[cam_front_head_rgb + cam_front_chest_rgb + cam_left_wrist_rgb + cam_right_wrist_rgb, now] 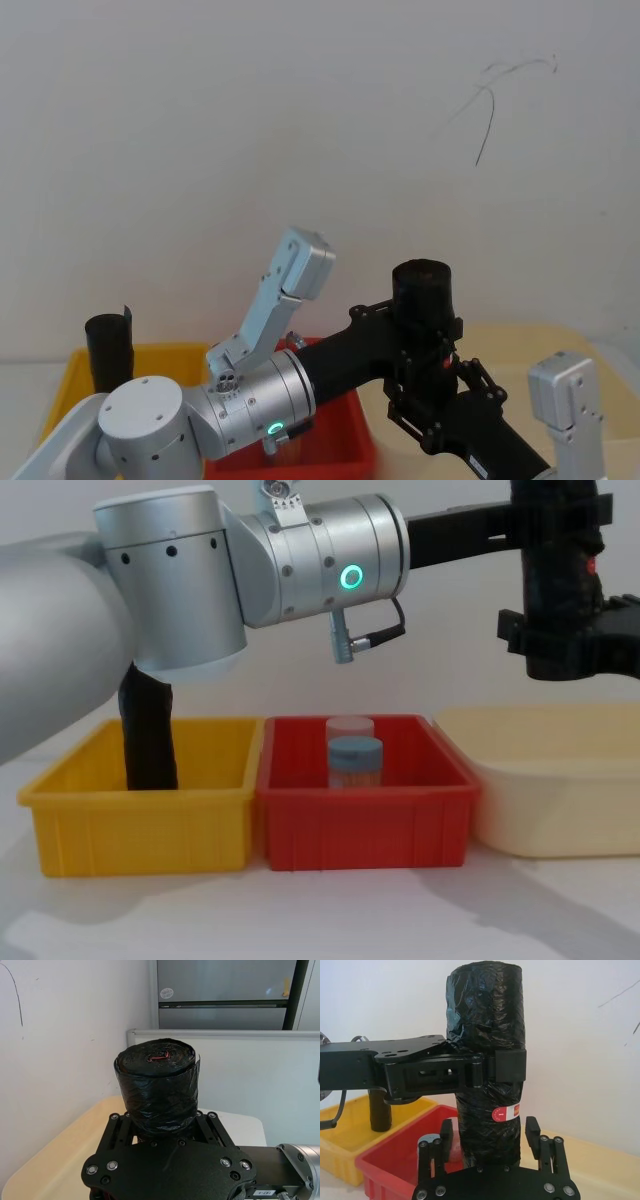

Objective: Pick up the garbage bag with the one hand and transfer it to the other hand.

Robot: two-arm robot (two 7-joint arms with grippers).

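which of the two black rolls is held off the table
The garbage bag, clamped upright in the left tool, right tool open around its base. The other black roll stands in the yellow bin.

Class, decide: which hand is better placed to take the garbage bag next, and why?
Right. The left hand clamps the garbage bag mid-height; the right hand sits open below, fingers either side of it.

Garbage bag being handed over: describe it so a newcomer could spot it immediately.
Find the row of three bins, then look above the cream bin on the right. The garbage bag is the wrinkly black roll clamped there in the left end effector. Unlike the black roll standing in the yellow bin, it is airborne and bears a red sticker.
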